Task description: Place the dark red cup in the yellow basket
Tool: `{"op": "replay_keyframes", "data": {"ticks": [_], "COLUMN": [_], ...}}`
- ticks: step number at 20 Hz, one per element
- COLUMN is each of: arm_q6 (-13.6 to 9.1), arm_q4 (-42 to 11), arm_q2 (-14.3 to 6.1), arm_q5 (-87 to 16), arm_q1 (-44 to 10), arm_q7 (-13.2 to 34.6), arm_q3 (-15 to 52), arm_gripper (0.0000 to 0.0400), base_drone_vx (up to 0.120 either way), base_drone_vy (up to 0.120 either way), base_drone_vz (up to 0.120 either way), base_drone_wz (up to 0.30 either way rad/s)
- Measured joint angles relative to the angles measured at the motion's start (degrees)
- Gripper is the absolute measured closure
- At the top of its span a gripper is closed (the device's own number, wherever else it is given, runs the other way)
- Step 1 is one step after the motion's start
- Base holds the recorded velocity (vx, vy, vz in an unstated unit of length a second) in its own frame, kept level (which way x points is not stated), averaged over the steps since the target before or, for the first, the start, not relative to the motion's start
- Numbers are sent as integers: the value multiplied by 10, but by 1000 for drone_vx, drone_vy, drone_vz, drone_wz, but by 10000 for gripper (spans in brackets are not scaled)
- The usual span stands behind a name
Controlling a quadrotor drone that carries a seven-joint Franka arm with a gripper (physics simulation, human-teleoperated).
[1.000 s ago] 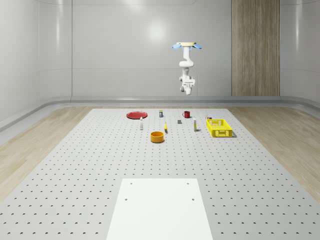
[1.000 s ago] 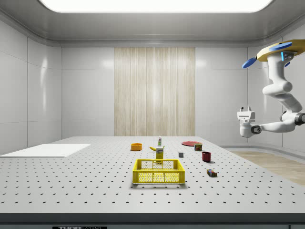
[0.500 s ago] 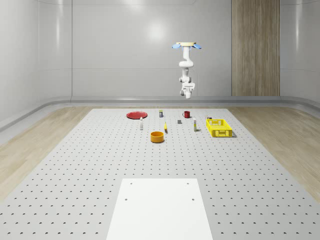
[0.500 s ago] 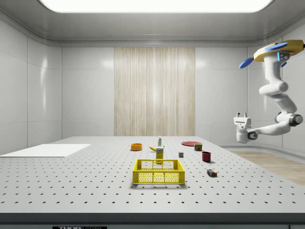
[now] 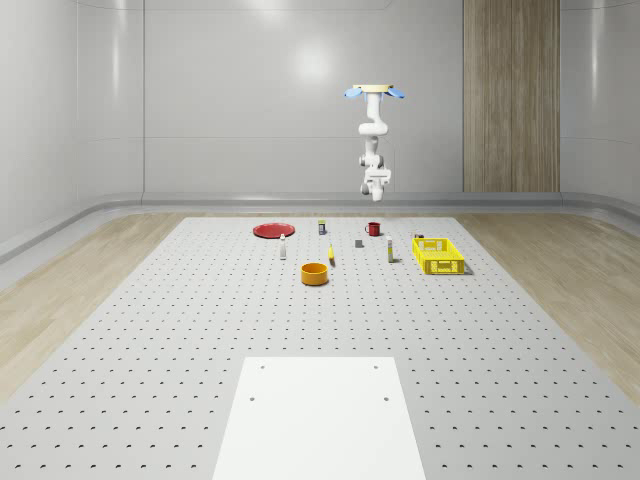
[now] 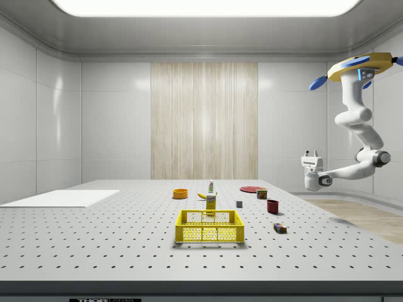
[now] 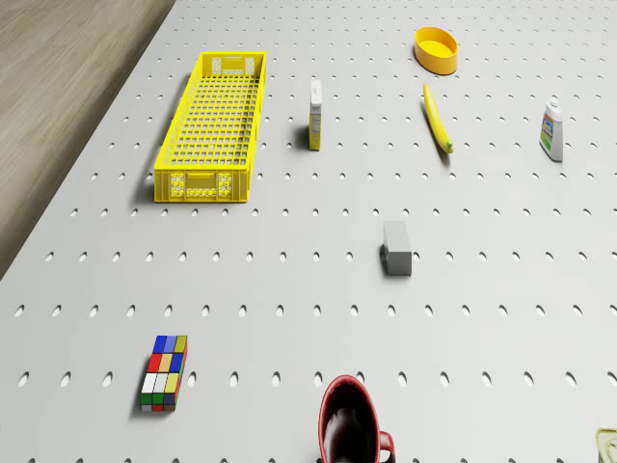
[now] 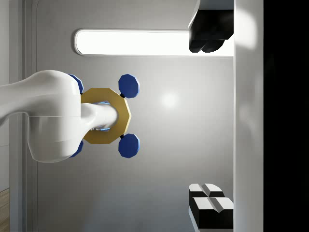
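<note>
Dark red cup (image 7: 349,424) stands alone on table; hovering drone (image 6: 365,65) lowers its gripper (image 6: 310,154), fingers apart

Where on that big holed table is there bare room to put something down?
The widest bare stretch lies between the orange bowl and the white sheet. Objects cluster at the far end, around the yellow basket, dark red cup, banana and red plate. The basket's inside is bare too.

Cups: one (image 7: 351,425)
Baskets: one (image 7: 214,126)
Bowls: one (image 7: 436,48)
Plates: one (image 5: 272,230)
Bananas: one (image 7: 437,118)
Bottles: one (image 7: 551,129)
Cartons: one (image 7: 315,114)
Cubes: one (image 7: 163,372)
Blocks: one (image 7: 396,247)
</note>
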Motion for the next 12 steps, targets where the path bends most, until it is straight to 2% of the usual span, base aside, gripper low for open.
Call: {"op": "replay_keyframes", "data": {"ticks": [12], "arm_q6": [4], "arm_q4": [-1], "arm_q2": [-2], "arm_q5": [0], "arm_q1": [-1], "arm_q7": [0], "arm_q3": [1], "arm_gripper": [0], "base_drone_vx": [120], "base_drone_vy": [0], "base_drone_vz": [0], "base_drone_wz": [0]}}
